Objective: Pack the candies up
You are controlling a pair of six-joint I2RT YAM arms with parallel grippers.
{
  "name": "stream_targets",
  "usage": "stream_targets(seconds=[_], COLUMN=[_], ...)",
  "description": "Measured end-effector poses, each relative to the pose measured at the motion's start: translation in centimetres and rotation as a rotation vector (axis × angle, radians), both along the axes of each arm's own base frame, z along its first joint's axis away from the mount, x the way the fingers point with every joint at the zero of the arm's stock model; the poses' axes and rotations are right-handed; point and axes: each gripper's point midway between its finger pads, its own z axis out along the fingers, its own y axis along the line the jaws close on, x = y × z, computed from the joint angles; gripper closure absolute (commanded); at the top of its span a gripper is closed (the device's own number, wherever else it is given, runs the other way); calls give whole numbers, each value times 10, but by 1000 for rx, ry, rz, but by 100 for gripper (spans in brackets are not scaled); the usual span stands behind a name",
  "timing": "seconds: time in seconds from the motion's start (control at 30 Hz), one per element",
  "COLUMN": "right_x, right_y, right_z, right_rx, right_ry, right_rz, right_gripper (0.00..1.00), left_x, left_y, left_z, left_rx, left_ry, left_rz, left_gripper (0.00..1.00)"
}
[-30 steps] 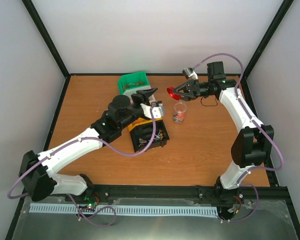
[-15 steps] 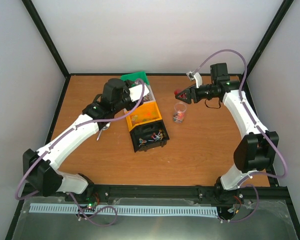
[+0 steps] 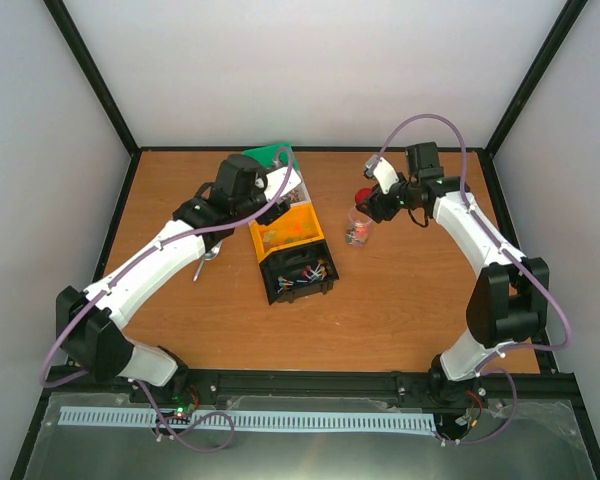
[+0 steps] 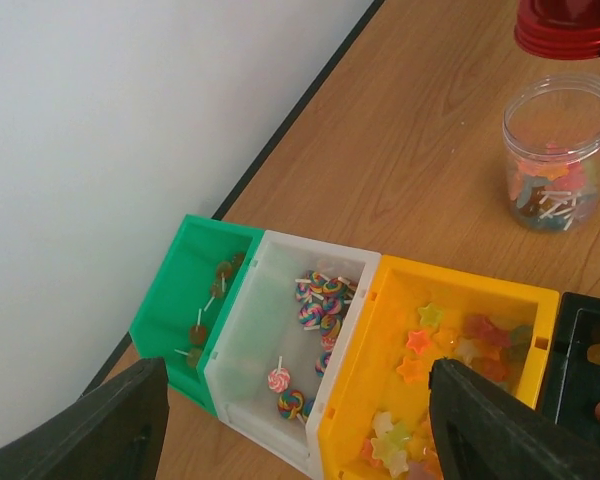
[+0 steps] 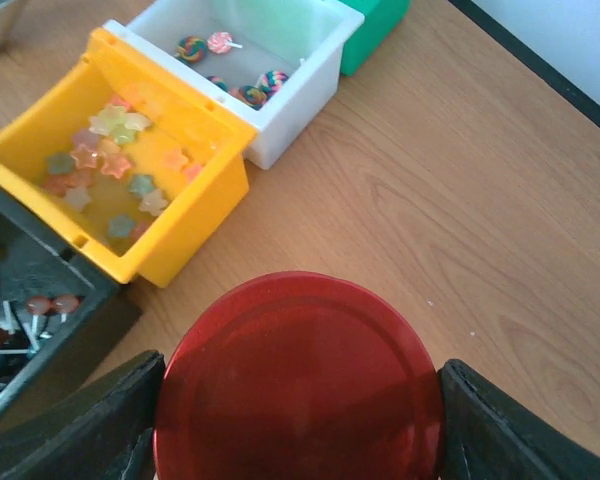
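The candies lie in a row of bins: brown lollipops in the green bin (image 4: 185,300), swirl lollipops (image 4: 320,300) in the white bin (image 4: 250,350), star sweets (image 4: 430,350) in the orange bin (image 3: 285,232), more lollipops in the black bin (image 3: 298,275). A clear jar (image 3: 358,227) holds some mixed candies (image 4: 545,195). My left gripper (image 4: 300,430) is open and empty above the green and white bins (image 3: 283,182). My right gripper (image 5: 298,400) grips the round red lid (image 5: 298,385), held just behind the jar (image 3: 364,196).
A metal spoon (image 3: 206,258) lies on the wooden table left of the bins. The back wall and black frame run right behind the green bin (image 3: 268,155). The star sweets and swirl lollipops also show in the right wrist view (image 5: 105,160).
My left arm has shifted a little to the left. My right gripper has carried the red lid closer to the jar.
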Motion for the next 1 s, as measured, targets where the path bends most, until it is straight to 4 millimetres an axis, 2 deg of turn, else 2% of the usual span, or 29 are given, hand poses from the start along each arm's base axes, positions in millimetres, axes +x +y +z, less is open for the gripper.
stream_targets(seconds=[0.2,0.37,0.77,0.87,1.0], right_x=[16,20,13,11,10], right_y=[-2,0,4,3,4], right_z=[-19,-33,-57,-62,-60], right_rx=[-31,-46,-71,-76,-63], right_ry=[-4,15,56,68,80], right_rz=[-14,-15,2,1,-6], right_gripper=[30,28,27,24,19], left_x=[1,3,3,3,3], left_y=[-1,-2,-2,-2,-2], left_z=[3,6,4,4,3], left_rx=[-6,-8,-4,-4,-3], left_ry=[0,-1,5,5,7], left_rz=[2,3,3,3,3], left_gripper=[26,26,26,26,26])
